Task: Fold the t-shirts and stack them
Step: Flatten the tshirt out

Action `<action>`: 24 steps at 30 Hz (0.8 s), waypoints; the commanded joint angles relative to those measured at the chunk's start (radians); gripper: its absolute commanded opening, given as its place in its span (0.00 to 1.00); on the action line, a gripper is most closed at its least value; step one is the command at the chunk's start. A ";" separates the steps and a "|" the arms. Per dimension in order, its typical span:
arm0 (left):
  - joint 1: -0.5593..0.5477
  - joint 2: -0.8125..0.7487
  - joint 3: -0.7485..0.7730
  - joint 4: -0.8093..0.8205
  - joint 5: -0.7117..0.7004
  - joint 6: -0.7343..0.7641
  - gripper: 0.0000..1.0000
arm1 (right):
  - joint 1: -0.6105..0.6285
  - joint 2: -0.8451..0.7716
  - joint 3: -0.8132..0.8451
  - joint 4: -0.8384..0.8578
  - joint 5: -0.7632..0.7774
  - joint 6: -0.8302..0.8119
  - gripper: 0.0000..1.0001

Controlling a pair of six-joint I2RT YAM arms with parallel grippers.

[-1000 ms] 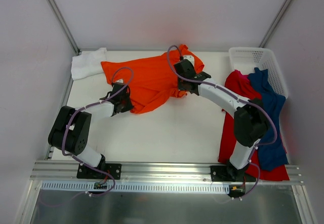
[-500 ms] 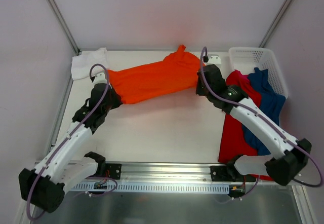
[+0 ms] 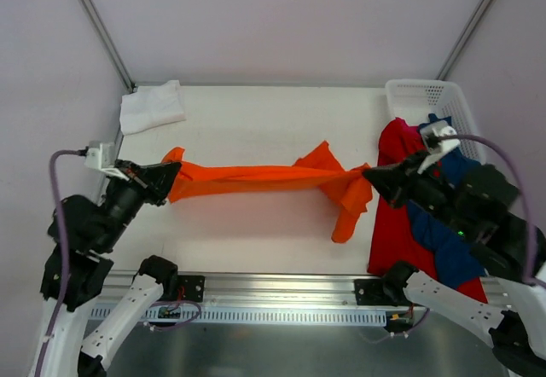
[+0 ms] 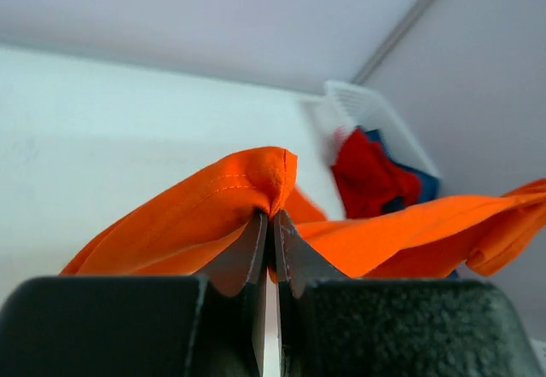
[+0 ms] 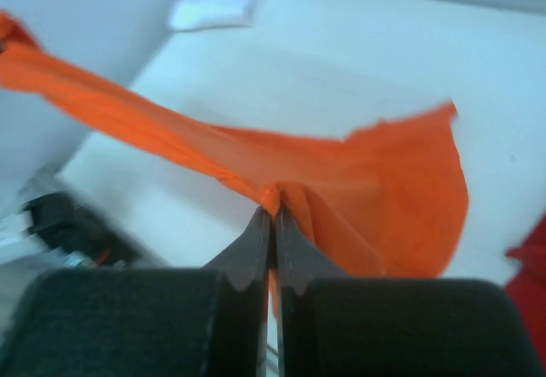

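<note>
Top external view: the orange t-shirt, bunched at upper centre of the counter a second earlier, was stretched taut across mid-frame. The left hand and right hand each clenched one end. It was probably lifted clear, ready for spreading flat.

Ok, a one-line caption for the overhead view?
Left claw and right claw hold the orange t-shirt stretched between them above the table.

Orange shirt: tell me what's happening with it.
Both arms hold the orange t-shirt stretched between them. The left end effector pinches one end, the right end effector the other, where loose cloth hangs. The white t-shirt lies far left; the red t-shirt and blue t-shirt lie at right.
</note>
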 commanded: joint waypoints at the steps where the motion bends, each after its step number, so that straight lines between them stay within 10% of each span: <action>1: -0.003 -0.055 0.148 -0.005 0.175 0.071 0.00 | 0.004 -0.115 0.130 -0.018 -0.326 -0.060 0.01; 17: 0.055 -0.065 0.886 0.000 0.494 0.168 0.00 | -0.322 -0.142 0.664 0.313 -0.977 0.261 0.00; 24: 0.078 -0.109 0.789 0.000 0.350 0.212 0.00 | -0.448 -0.164 0.652 0.310 -0.911 0.236 0.01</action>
